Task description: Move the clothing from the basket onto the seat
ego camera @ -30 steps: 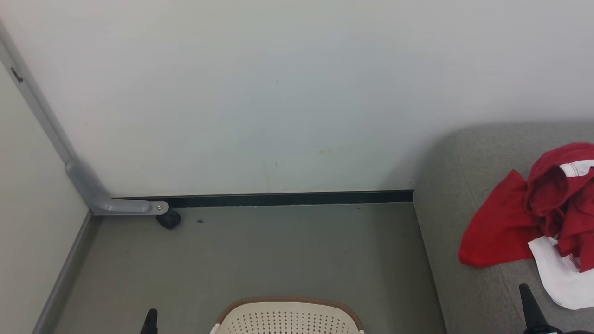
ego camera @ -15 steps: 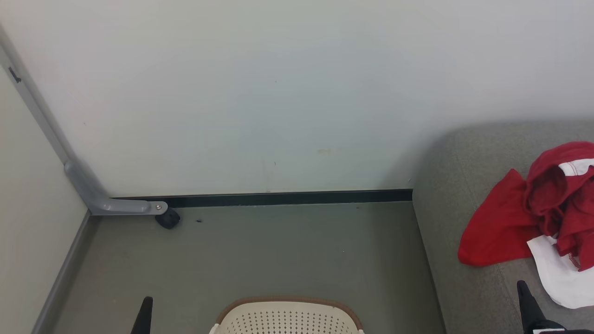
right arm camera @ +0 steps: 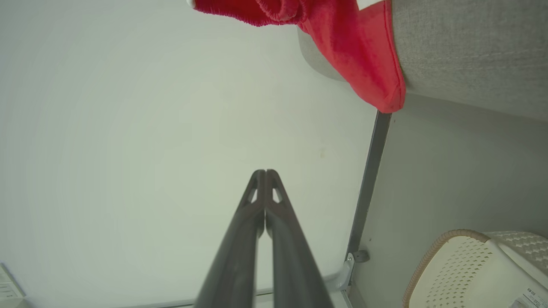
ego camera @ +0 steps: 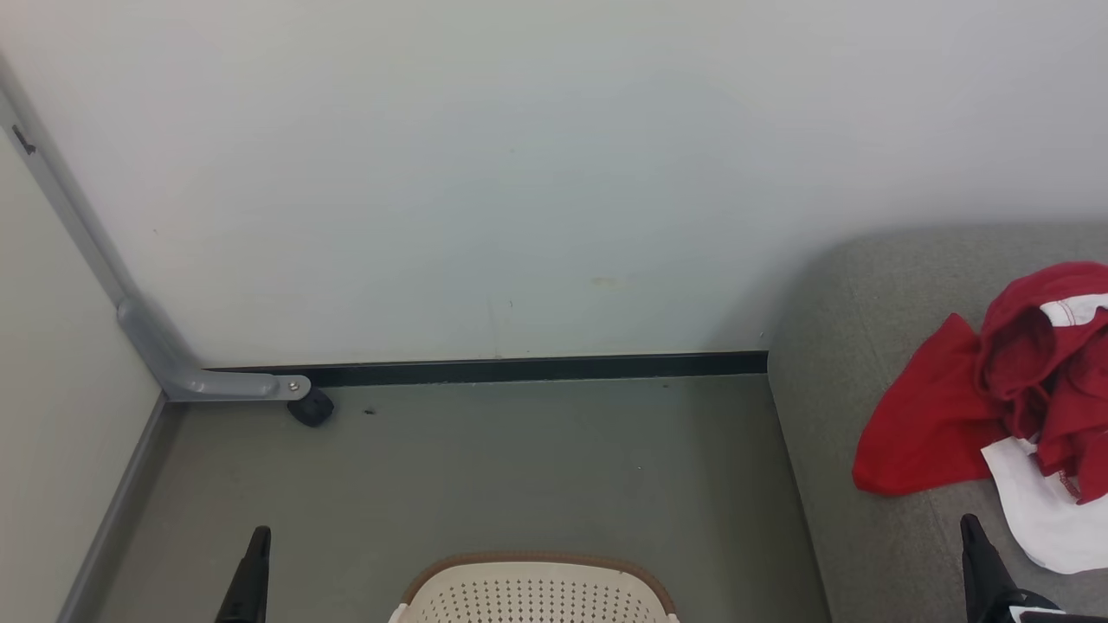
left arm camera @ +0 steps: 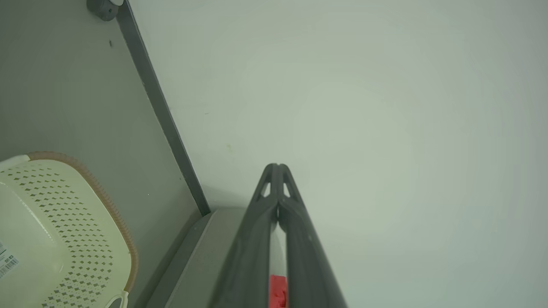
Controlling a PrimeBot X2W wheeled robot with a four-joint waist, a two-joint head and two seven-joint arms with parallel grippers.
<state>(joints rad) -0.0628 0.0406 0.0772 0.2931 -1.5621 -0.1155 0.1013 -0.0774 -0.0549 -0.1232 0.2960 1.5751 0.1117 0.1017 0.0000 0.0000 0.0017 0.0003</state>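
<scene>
The left gripper [left arm camera: 277,167] and right gripper [right arm camera: 265,173] are sitting fully closed, gripping nothing; the red-and-white fabric clothing [ego camera: 995,389] is lying on the grey upholstered seat [ego camera: 866,294], just beyond the right gripper; the cream perforated plastic basket [ego camera: 537,559] is sitting between both grippers; the left wrist view is revealing its barcode label [left arm camera: 6,262].

My head camera looks forward and down into a corner: the wall [ego camera: 554,173] ahead, the floor [ego camera: 519,467] below it, the basket [ego camera: 537,564] cut by the bottom edge, the seat [ego camera: 866,363] at my right. Each wrist camera, rolled sideways, looks along my left gripper [left arm camera: 277,166] or right gripper [right arm camera: 265,172] at that wall. All three share the wall, skirting strip [ego camera: 537,369] and basket rim; the head and right wrist views share the seat.
</scene>
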